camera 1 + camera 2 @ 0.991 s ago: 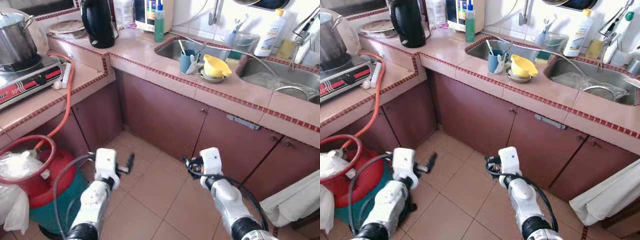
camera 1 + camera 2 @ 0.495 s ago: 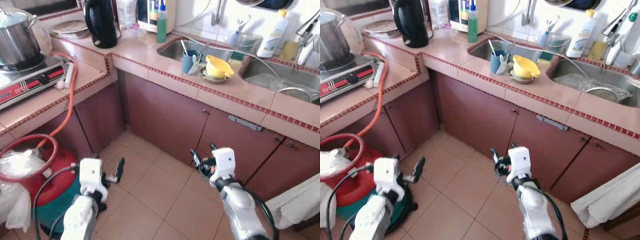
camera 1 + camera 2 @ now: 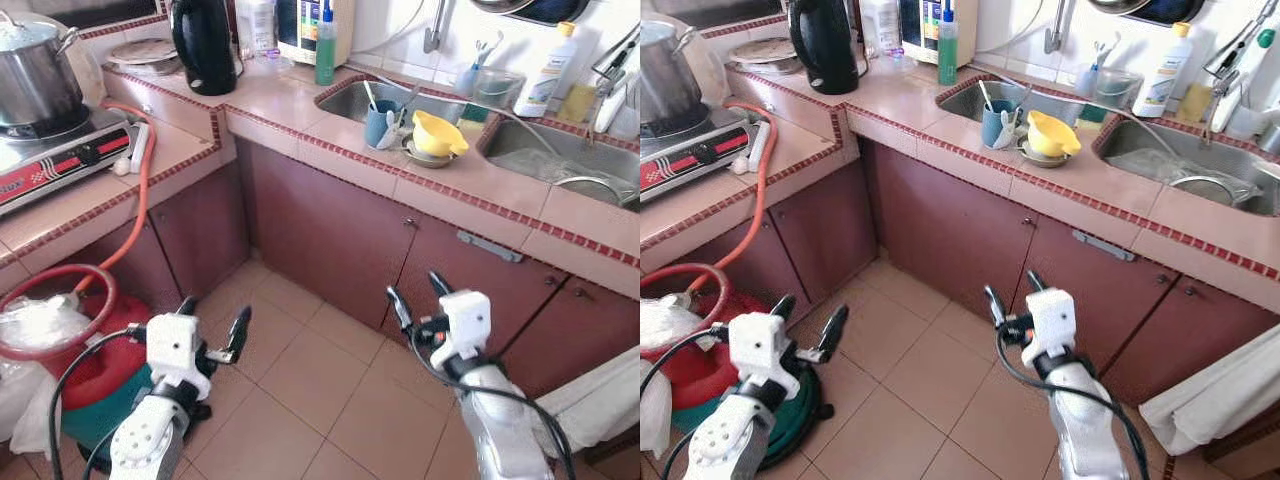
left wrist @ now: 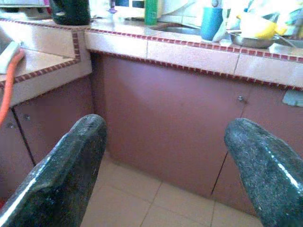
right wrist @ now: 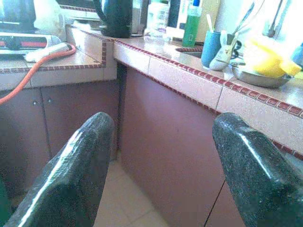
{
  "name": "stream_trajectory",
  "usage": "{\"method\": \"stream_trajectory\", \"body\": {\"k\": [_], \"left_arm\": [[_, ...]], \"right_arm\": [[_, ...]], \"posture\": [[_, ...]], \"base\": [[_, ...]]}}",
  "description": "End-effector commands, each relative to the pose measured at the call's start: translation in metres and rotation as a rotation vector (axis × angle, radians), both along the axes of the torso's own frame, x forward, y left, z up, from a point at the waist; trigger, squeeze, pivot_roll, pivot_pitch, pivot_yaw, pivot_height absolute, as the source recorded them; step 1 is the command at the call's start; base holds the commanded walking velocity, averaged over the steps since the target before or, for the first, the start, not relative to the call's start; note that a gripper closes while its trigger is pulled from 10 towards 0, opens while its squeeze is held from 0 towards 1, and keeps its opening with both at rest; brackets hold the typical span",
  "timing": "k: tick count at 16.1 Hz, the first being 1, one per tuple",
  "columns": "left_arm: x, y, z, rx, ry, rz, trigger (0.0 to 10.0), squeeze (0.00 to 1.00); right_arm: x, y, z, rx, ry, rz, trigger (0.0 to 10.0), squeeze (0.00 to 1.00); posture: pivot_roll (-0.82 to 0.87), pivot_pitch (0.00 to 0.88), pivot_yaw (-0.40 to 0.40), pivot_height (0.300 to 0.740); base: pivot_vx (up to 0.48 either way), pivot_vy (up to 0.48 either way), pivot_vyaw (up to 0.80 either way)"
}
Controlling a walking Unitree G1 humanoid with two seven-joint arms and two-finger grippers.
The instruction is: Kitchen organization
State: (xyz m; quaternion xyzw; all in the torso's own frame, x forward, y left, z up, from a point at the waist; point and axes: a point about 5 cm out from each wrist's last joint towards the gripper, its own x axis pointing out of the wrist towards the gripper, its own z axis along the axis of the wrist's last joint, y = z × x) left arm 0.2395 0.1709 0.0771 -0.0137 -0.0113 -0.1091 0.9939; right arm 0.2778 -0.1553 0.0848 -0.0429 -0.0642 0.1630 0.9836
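Note:
On the pink tiled counter (image 3: 350,160), in front of the left sink, a blue cup (image 3: 379,123) holds utensils. Beside it a yellow bowl (image 3: 437,133) rests on a metal plate (image 3: 421,155). A green bottle (image 3: 324,47) and a black kettle (image 3: 203,45) stand further back. My left gripper (image 3: 213,320) and right gripper (image 3: 418,296) are both open and hold nothing. They hang low above the floor, pointing at the brown cabinet doors (image 4: 165,118). The right wrist view looks up at the cup (image 5: 211,48) and the bowl (image 5: 262,59).
A pot (image 3: 38,85) sits on a gas stove (image 3: 60,165) at left, with an orange hose (image 3: 137,200) running down to a red gas cylinder (image 3: 95,345). The right sink (image 3: 560,165) holds a strainer. A white cloth (image 3: 600,395) hangs at far right. Tan floor tiles (image 3: 310,400) lie ahead.
Both arms have swung apart, the left toward the gas cylinder and the right toward the cabinets. Their fingers now tilt upward and stand wider spread. The view has shifted slightly.

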Motion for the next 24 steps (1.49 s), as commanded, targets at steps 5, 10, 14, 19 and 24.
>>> {"method": "stream_trajectory", "body": {"k": [5,10,14,19,24], "left_arm": [[0.006,0.002,0.009,0.016,-0.019,-0.02,10.0,0.0],[0.009,-0.002,0.01,0.014,-0.018,-0.029,10.0,0.0],[0.009,-0.004,0.011,0.013,-0.02,-0.035,10.0,0.0],[0.011,-0.005,0.013,0.011,-0.022,-0.044,10.0,0.0],[0.015,-0.01,0.014,0.012,-0.026,-0.065,10.0,0.0]], "right_arm": [[0.003,0.002,0.008,-0.036,-0.008,0.026,10.0,0.0],[0.008,0.007,0.011,-0.05,-0.01,0.026,10.0,0.0],[0.006,0.01,0.01,-0.06,-0.009,0.044,10.0,0.0],[0.007,0.009,0.009,-0.063,0.007,0.033,10.0,0.0],[0.007,0.009,0.01,-0.064,-0.004,0.028,10.0,0.0]], "posture": [[-0.1,0.0,-0.04,0.74],[-0.1,0.0,-0.044,0.74],[-0.1,0.0,-0.044,0.74],[-0.1,0.0,-0.043,0.74],[-0.11,0.0,-0.035,0.74]], "base": [[0.106,0.0,0.0],[0.343,0.0,0.0],[0.378,0.0,0.0],[0.376,0.0,0.0],[0.375,0.0,-0.42]]}}
